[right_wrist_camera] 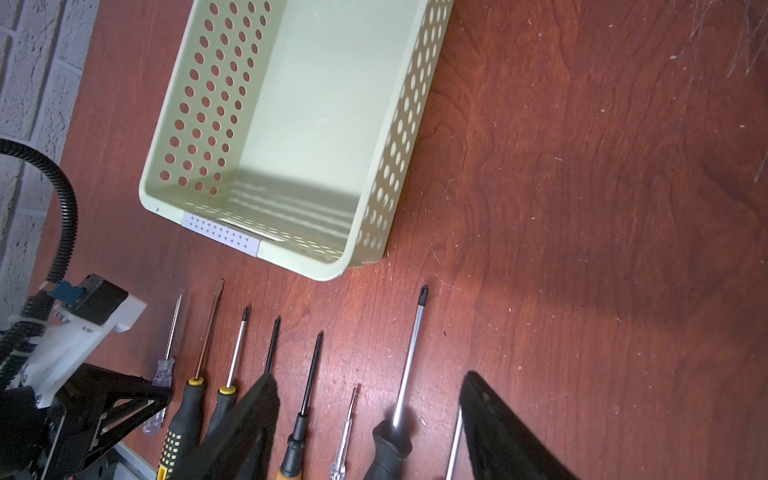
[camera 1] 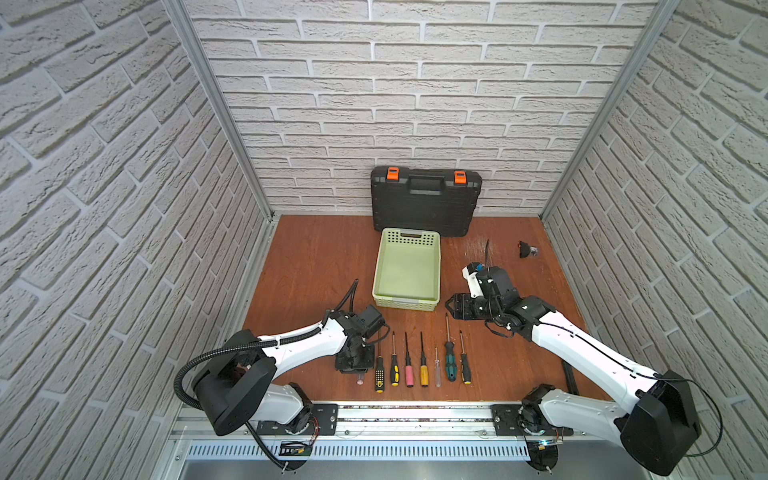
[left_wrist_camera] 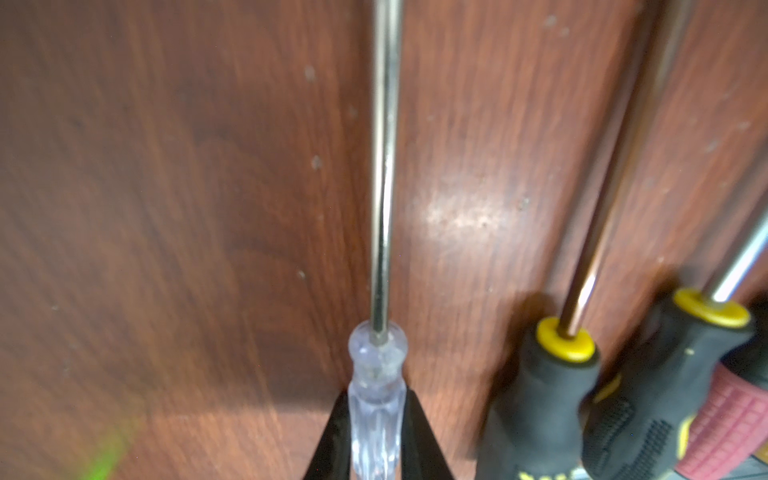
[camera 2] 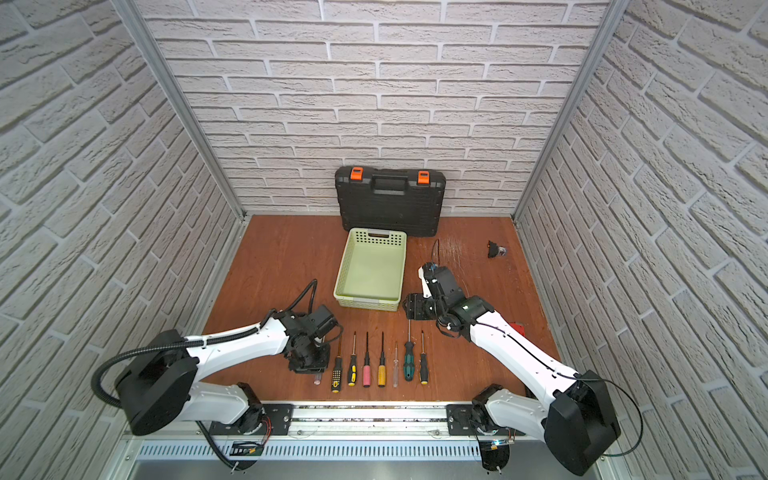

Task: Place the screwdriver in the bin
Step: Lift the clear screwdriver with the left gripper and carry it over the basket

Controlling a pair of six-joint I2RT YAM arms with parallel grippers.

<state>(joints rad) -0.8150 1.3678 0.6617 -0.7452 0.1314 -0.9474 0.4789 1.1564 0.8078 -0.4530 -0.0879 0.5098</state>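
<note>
Toolcase (camera 1: 426,203), black with orange latches, stands just behind the empty pale green bin (camera 1: 407,270). Right gripper (camera 1: 451,307) hangs spread beside the bin's near corner. Left gripper (left_wrist_camera: 376,432) is pinching the clear-handled screwdriver (left_wrist_camera: 377,374), outermost in the row in front of the bin, still on the wood. That slick, slim handle could twist or slip on lifting, knocking the black-and-yellow screwdriver (left_wrist_camera: 540,399) alongside.

Black toolcase (camera 1: 424,201) with orange latches, upright against brick wall (camera 1: 415,104); small dark item (camera 1: 527,249), possibly a clip, on tabletop (camera 1: 316,266).
</note>
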